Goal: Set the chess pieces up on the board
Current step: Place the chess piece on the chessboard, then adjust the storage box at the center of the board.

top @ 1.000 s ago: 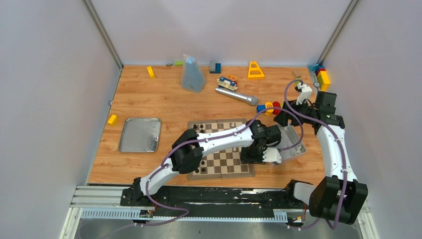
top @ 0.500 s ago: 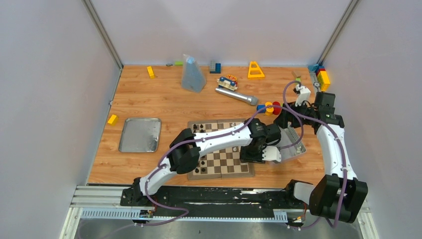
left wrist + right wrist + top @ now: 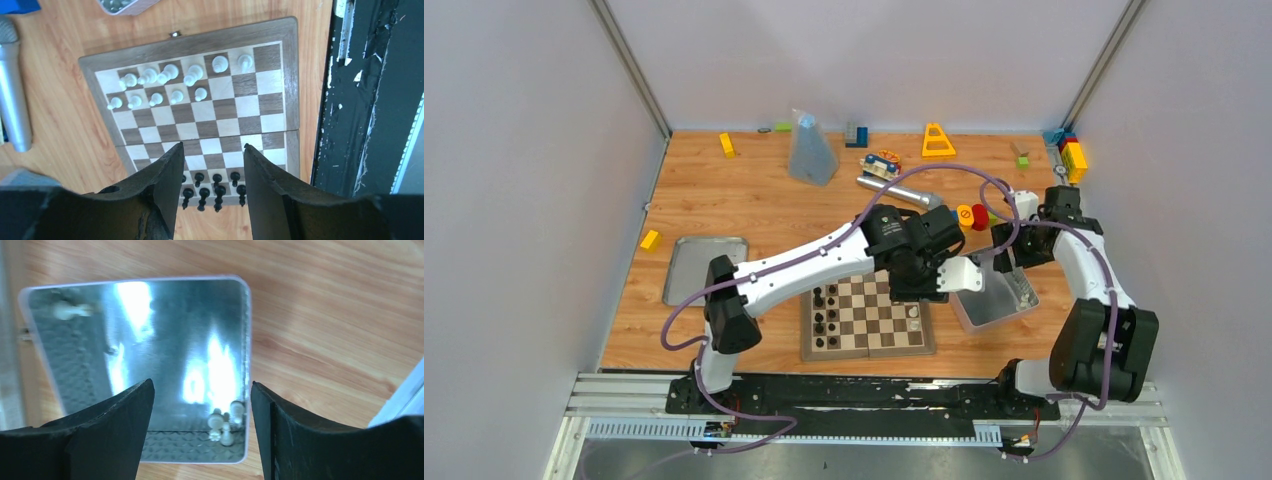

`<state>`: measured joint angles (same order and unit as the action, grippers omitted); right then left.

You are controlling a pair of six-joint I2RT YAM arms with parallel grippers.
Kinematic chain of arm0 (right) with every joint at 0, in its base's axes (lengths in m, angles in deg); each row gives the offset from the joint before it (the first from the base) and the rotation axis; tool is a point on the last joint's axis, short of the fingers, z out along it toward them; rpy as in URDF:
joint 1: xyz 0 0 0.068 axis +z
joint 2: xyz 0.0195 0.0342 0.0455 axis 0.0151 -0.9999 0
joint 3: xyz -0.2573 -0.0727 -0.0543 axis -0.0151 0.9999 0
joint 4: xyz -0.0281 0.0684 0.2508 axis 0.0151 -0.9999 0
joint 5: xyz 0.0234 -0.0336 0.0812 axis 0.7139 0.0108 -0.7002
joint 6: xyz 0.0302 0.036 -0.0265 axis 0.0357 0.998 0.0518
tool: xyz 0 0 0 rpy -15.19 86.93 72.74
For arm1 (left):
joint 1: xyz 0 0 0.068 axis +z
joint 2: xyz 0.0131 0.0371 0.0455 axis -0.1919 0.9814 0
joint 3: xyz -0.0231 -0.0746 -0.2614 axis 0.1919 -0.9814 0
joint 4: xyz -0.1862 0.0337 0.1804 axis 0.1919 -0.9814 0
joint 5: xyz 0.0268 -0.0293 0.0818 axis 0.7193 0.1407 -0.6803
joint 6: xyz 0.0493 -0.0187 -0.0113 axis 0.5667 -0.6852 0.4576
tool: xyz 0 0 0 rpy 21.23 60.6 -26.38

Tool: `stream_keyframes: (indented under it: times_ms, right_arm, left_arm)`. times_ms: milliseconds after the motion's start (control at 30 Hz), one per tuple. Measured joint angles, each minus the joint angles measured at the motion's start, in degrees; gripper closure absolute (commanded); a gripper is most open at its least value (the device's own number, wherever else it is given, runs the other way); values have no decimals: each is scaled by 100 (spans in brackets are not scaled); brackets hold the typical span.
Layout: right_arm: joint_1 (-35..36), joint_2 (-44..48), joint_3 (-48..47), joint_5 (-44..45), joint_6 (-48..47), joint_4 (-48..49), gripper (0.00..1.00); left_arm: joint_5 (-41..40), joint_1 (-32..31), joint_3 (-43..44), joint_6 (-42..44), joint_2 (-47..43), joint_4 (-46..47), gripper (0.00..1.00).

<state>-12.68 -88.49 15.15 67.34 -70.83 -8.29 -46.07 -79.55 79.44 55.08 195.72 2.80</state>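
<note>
Now fetching, with left gripper [image 3: 212,150] parted, empty, over the board [image 3: 290,100], right gripper [image 3: 201,385] parted above the tin [image 3: 175,330]. Next, drop onto chess pieces [image 3: 227,430] at its five o'clock.

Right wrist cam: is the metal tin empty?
No, a few white chess pieces sit clustered in one corner of the tin, and one more lies near the opposite side.

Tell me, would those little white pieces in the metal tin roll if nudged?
Likely: the pieces look slim with round heads, so they would probably tip easily. The tin looks shiny and smooth inside, so they may slide or roll.
</note>
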Motion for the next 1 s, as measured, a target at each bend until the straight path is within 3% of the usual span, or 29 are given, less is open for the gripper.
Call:
stream_keyframes:
  times_ms: [67, 233, 400, 533, 633, 767, 933, 1000]
  right_arm:
    - [-2, -326, -20, 382, -125, 46, 36]
    - [-70, -1088, -87, 1067, -319, 131, 66]
    - [-372, -1482, -138, 1346, -291, 175, 80]
    - [-782, -1480, -129, 1397, -245, 190, 85]
    - [-1165, -1443, -74, 1388, -175, 225, 84]
    - [-1867, -1209, 146, 1379, -52, 216, 74]
    - [-2341, -529, 520, 1307, -24, -68, 41]
    - [-2328, -151, 529, 1145, -48, -262, 34]
  left_arm:
    - [-2, 83, -76, 11, -144, 35, 44]
    - [-4, 284, -323, 35, -267, 127, 44]
    - [-7, 378, -501, 39, -267, 142, 44]
    - [-11, 376, -651, 44, -278, 195, 44]
    - [-28, 376, -780, 55, -310, 227, 44]
    - [-55, 382, -933, 70, -448, 282, 43]
    - [-94, 422, -1036, 85, -667, 341, 43]
    - [-101, 450, -1071, 87, -717, 380, 43]
